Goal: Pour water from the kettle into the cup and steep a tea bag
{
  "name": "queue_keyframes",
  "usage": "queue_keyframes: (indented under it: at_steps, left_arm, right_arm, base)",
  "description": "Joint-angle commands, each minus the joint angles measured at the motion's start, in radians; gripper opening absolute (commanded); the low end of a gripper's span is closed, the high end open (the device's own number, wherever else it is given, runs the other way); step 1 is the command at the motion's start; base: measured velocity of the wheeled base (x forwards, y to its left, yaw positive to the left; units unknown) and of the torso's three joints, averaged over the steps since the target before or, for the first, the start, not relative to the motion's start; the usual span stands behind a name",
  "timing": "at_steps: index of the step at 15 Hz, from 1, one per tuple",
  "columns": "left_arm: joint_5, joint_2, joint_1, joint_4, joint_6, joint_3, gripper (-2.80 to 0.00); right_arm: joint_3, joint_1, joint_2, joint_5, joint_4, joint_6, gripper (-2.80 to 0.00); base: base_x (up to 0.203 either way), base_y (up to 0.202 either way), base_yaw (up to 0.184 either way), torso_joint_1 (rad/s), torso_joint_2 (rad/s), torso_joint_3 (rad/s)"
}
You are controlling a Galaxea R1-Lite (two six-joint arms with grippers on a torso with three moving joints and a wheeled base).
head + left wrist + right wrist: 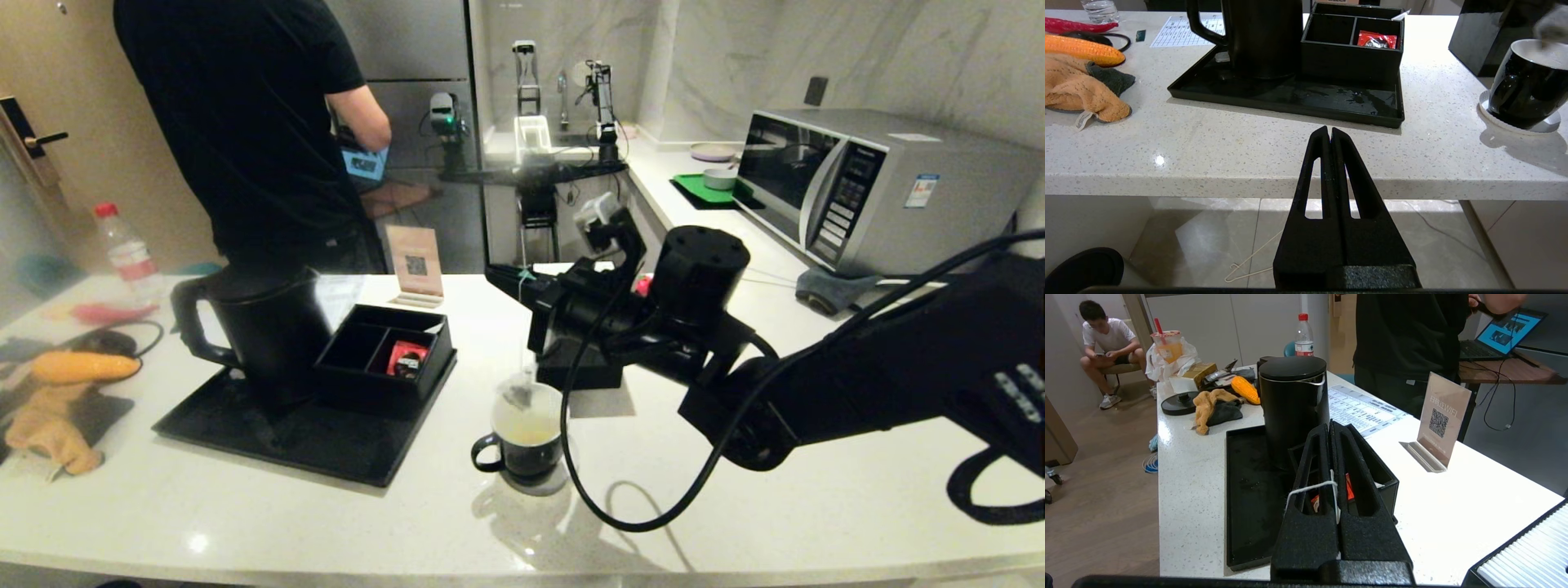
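White speckled counter (326,523), front edge bare. Black tray (269,441) at left carries the kettle (261,335) and a divided box (384,359). Cup (522,441) stands apart to the tray's right, pale water (526,429) inside. Right gripper (522,286) above the cup, fingers pinched on the string; tea bag (520,392) hangs at the rim. Left gripper (1329,132) off the counter's front edge, fingers together.

Red packet (1376,40) in the black box beyond the left gripper (1329,131): "NESCAFE". Tan stand-up card (1440,420) beside the right gripper (1331,428): "WIFI", QR code.
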Motion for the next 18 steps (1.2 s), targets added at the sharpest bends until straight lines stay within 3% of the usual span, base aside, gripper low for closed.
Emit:
queue_keyframes:
  at_steps: [1, 6, 12, 18]
  left_arm:
    - [0.001, -0.001, 0.000, 0.000, -0.001, 0.000, -2.80]
    - [0.001, -0.001, 0.000, 0.000, -0.001, 0.000, -2.80]
    - [0.001, -0.001, 0.000, 0.000, -0.001, 0.000, -2.80]
    - [0.001, -0.001, 0.000, 0.000, -0.001, 0.000, -2.80]
  right_arm:
    - [0.004, 0.001, 0.016, 0.003, -0.016, 0.000, -2.80]
    - [0.056, 0.002, 0.046, 0.003, -0.053, -0.001, -2.80]
    - [0.245, 0.005, 0.073, 0.050, -0.198, -0.001, -2.80]
    - [0.260, 0.005, 0.120, 0.087, -0.264, -0.001, -2.80]
  base:
    - [0.000, 0.000, 0.000, 0.000, 0.00, 0.000]
    - [0.000, 0.000, 0.000, 0.000, 0.00, 0.000]
    - [0.000, 0.000, 0.000, 0.000, 0.00, 0.000]
    - [0.000, 0.000, 0.000, 0.000, 0.00, 0.000]
